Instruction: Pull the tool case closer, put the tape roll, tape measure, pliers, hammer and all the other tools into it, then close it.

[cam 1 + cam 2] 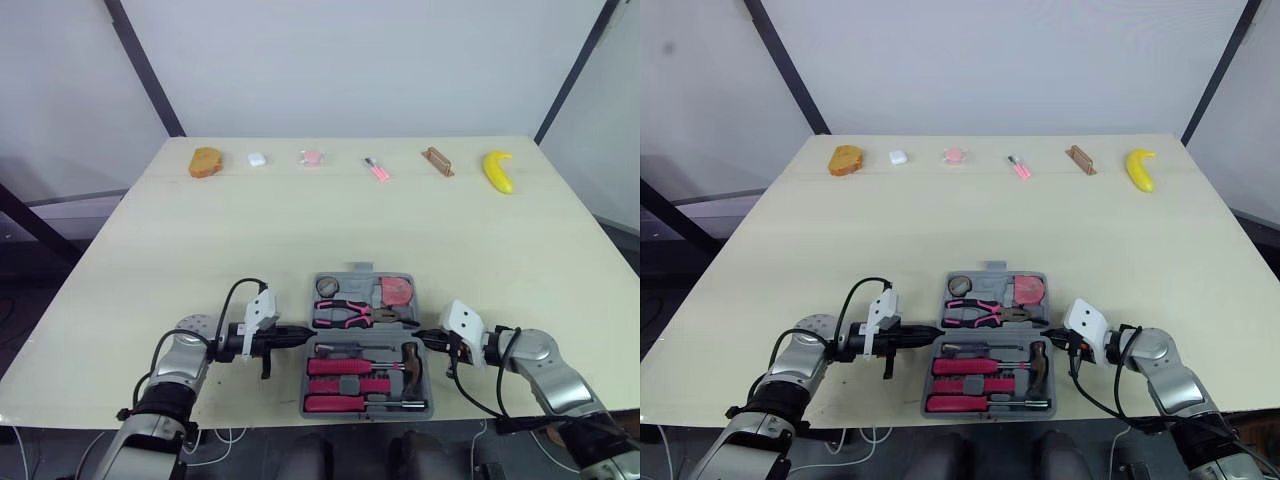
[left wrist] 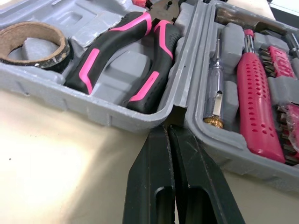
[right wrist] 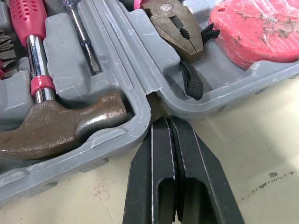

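A pale wooden table [image 1: 300,230] seen from my head, looking down over both my arms. The grey tool case [image 1: 358,283] lies fully open and flat just in front of me. Its near half reaches almost to the table's front edge, and its far half points toward the middle of the table.

The far half holds the tape roll [image 2: 35,28] at its left. The pliers [image 1: 345,312], with black and pink handles, are in the middle, and the round pink tape measure [image 3: 261,28] is at its right. The near half holds a pink-handled driver and a clear-handled screwdriver, with the hammer [image 3: 60,126] at its right end.

My left gripper [image 1: 305,336] lies low over the table on the case's left side. Its two black fingers are pressed together and hold nothing, with the tips at the seam where the two halves meet. My right gripper [image 1: 418,337] mirrors it on the case's right side. Its fingers are also pressed together and empty, with the tips at the same seam beside the hammer head.

Beyond the case a wide stretch of bare tabletop runs to a row of small things along the far edge. From left to right these are an orange-brown piece [image 1: 206,162], a white bit [image 1: 256,158], a pink bit [image 1: 312,157], a small pink tool [image 1: 377,169], a brown block [image 1: 437,161] and a banana [image 1: 499,171]. Bare table also lies outward of each arm, out to the side edges.
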{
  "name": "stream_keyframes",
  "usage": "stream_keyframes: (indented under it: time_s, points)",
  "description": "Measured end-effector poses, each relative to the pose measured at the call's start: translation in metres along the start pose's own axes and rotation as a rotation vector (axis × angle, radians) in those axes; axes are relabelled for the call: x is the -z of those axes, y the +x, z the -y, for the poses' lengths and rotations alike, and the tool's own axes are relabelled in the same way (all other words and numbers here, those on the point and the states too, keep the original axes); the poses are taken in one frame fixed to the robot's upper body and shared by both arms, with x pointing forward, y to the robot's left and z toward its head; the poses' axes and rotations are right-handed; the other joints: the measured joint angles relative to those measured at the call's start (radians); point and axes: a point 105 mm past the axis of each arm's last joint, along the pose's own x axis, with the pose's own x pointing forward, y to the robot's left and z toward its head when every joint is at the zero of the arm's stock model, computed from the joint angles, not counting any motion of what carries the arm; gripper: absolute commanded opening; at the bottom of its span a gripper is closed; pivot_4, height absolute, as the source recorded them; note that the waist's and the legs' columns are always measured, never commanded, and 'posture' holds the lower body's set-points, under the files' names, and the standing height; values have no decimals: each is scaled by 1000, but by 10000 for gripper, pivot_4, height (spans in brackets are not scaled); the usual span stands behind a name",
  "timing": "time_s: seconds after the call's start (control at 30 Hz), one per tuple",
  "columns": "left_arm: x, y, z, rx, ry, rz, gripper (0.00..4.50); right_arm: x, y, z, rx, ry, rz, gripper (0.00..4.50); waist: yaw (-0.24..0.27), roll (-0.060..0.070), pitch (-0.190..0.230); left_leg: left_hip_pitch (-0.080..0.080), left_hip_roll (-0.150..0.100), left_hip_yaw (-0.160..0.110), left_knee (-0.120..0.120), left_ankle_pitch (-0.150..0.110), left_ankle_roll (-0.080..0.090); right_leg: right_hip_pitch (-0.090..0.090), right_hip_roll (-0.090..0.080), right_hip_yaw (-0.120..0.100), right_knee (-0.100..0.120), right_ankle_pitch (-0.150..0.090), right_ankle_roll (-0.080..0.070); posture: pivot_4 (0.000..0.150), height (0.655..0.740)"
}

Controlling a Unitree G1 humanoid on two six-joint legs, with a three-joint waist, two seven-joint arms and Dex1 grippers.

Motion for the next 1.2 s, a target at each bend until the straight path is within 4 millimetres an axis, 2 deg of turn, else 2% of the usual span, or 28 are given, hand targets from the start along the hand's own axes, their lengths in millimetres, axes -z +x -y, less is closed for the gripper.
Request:
stream_keyframes:
  time_s: [1.2]
  points:
    - [7,-2,6,32,-25,1,1295,0,1,2,16,3,9,0,-1,0,0,0,0,0,0,0,0,0,0,0,0,0,0,1500,7400]
